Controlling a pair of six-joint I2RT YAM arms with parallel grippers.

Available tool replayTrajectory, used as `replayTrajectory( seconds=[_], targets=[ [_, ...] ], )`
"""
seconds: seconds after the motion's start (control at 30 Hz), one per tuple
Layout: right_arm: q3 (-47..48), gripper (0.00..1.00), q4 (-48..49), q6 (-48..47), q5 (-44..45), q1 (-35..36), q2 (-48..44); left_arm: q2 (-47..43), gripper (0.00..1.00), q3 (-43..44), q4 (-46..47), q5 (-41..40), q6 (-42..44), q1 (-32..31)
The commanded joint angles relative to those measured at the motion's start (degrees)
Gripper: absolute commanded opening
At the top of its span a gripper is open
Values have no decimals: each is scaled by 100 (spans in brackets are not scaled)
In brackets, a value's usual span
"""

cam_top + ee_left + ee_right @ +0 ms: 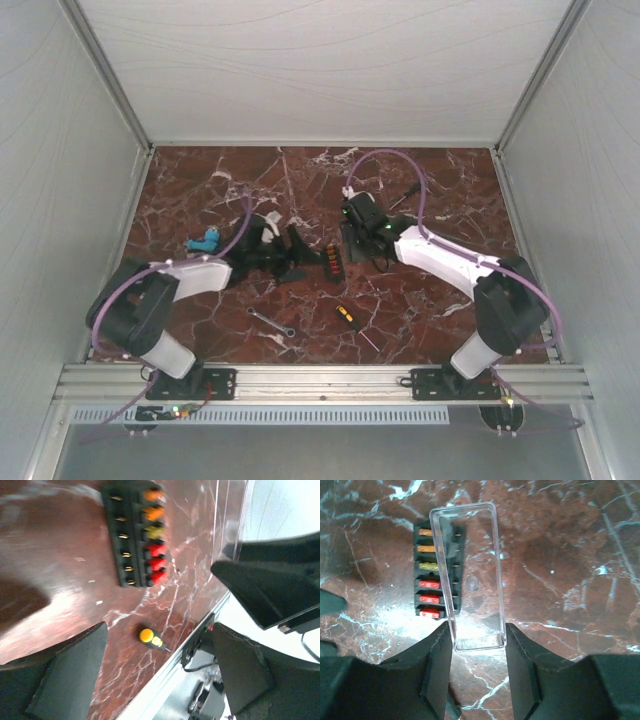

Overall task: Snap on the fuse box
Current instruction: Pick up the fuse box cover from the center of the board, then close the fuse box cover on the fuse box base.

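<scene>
Right wrist view, bottom of frame: the right gripper (477,632) has its jaws closed on the near short end of the cover (470,575), with one pad on each long wall.

The cover is a clear, thin-walled tray. It is judged light, stiff, slick and liable to crack or spring out if squeezed harder. The present hold on the long walls looks sound, but the far end hangs free and may tip.

Beyond it, upper left of centre, the fuse box (427,570) lies flat on the marble table (580,555). It carries two orange fuses, one yellowish and three red. The cover overlaps its right-hand terminal row; contact cannot be told.

The fuse box is judged light and apt to slide on the polished stone when pressed.

Left wrist view: the left gripper (159,650) has its jaws spread wide and holds nothing. A screwdriver (148,637) lies between them on the table.

No brand, label or legible writing is found in any view.
</scene>
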Motion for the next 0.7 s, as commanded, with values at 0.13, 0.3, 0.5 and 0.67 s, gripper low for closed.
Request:
replayTrajectory(
  seconds=[0.13,0.3,0.5,0.67],
  targets=[
    [715,20,-615,437,711,763,713,-1637,93,-331,-1484,-626,822,1007],
    [817,21,-742,1021,1113,1054,997,-2257,97,87,-2617,-735,1527,1449],
    [759,21,-648,1426,1180,1196,1085,-2459,100,847,-3840,-1419,2425,1555],
    [694,22,-494,1682,1178,1234,1172,-2508,100,1074,-4154,-2015,2743,1552]
  ],
)
